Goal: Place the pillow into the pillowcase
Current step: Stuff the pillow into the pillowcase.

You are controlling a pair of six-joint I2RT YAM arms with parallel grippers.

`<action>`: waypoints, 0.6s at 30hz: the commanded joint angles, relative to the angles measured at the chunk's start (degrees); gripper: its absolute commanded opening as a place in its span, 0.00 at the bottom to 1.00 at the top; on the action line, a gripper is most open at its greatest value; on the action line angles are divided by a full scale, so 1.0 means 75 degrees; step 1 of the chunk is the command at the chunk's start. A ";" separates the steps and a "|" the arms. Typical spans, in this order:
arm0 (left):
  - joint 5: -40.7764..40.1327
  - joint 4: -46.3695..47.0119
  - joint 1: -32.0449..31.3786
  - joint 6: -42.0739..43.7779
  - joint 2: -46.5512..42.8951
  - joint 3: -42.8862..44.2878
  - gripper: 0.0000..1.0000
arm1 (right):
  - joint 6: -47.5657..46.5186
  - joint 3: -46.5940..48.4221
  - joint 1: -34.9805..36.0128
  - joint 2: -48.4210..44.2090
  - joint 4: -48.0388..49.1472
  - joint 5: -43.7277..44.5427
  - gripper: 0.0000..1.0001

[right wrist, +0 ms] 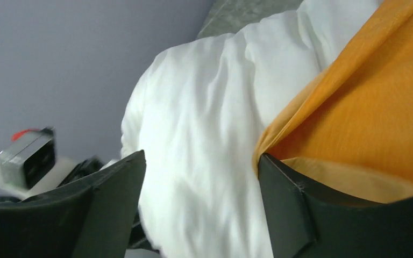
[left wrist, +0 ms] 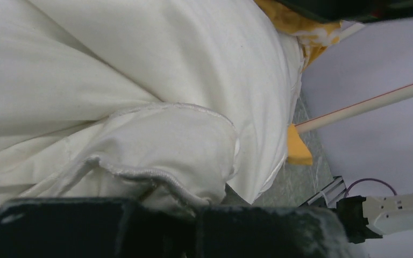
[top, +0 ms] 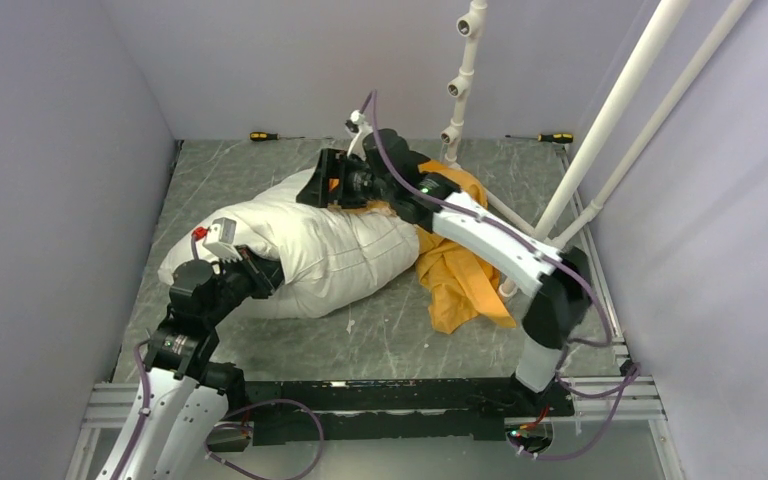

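Note:
The plump white pillow [top: 310, 250] lies across the middle of the table. Its far right end rests against the crumpled orange-yellow pillowcase [top: 460, 270]. My left gripper [top: 265, 270] is at the pillow's near left side, shut on a seamed fold of the pillow [left wrist: 166, 70]; in the left wrist view that fold runs into the left gripper [left wrist: 199, 207], and a scrap of the pillowcase [left wrist: 298, 150] shows beyond. My right gripper [top: 332, 188] hovers open over the pillow's far end. In the right wrist view the right gripper [right wrist: 201, 177] frames the pillow [right wrist: 204, 118], and the pillowcase [right wrist: 371, 107] edge lies over the right finger.
Two screwdrivers [top: 265, 135] [top: 555, 137] lie along the back wall. A white pipe stand [top: 465, 75] rises at the back and slanted white poles [top: 610, 110] cross the right side. Grey walls close in on three sides. A metal rail [top: 360, 395] runs along the near edge.

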 commanded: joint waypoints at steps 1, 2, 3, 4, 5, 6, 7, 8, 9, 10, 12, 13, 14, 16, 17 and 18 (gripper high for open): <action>-0.0109 0.0372 -0.0052 -0.0645 0.0356 -0.0219 0.00 | -0.1169 -0.0225 0.0285 -0.1755 -0.1797 0.1983 0.83; -0.0082 0.0434 -0.0052 -0.0642 0.0455 -0.0187 0.00 | -0.1181 -0.0405 0.0330 -0.2151 -0.1992 0.2303 0.85; -0.0068 0.0454 -0.0052 -0.0638 0.0554 -0.0147 0.00 | -0.1130 -0.0633 0.0372 -0.2545 -0.2202 0.2731 0.85; -0.0055 0.0435 -0.0052 -0.0631 0.0636 -0.0096 0.00 | -0.1068 -0.0881 0.0389 -0.2915 -0.2407 0.3079 0.85; -0.0044 0.0425 -0.0052 -0.0592 0.0711 -0.0033 0.00 | -0.1003 -0.1161 0.0397 -0.3270 -0.2641 0.3375 0.85; -0.0025 0.0390 -0.0052 -0.0525 0.0776 0.0032 0.00 | -0.0916 -0.1376 0.0397 -0.3548 -0.2945 0.3830 0.86; -0.0010 0.0341 -0.0052 -0.0478 0.0815 0.0086 0.00 | -0.0849 -0.1624 0.0391 -0.3818 -0.3247 0.4161 0.86; -0.0003 0.0282 -0.0052 -0.0434 0.0840 0.0136 0.00 | -0.0782 -0.1851 0.0335 -0.4034 -0.3537 0.4449 0.86; 0.0004 0.0262 -0.0052 -0.0411 0.0848 0.0171 0.00 | -0.0727 -0.2038 0.0266 -0.4236 -0.3775 0.4772 0.85; 0.0020 0.0243 -0.0046 -0.0403 0.0834 0.0187 0.00 | -0.0707 -0.2262 0.0206 -0.4395 -0.4023 0.5000 0.84; 0.0023 0.0192 -0.0052 -0.0463 0.0770 0.0188 0.00 | -0.0718 -0.2678 -0.0046 -0.4620 -0.4150 0.5130 0.78; 0.0029 0.0171 -0.0052 -0.0486 0.0726 0.0162 0.00 | -0.0757 -0.2905 -0.0224 -0.4701 -0.4085 0.5028 0.74; 0.0025 0.0136 -0.0052 -0.0519 0.0674 0.0139 0.00 | -0.0803 -0.3132 -0.0428 -0.4743 -0.3968 0.4828 0.67; -0.0008 0.0063 -0.0052 -0.0563 0.0525 0.0091 0.00 | -0.0872 -0.3620 -0.0797 -0.4793 -0.3634 0.4443 0.53; -0.0031 0.0007 -0.0052 -0.0572 0.0457 0.0074 0.00 | -0.0942 -0.3777 -0.0854 -0.4793 -0.3434 0.4201 0.49; -0.0054 -0.0052 -0.0052 -0.0588 0.0399 0.0063 0.00 | -0.0977 -0.3908 -0.0873 -0.4805 -0.3235 0.4073 0.48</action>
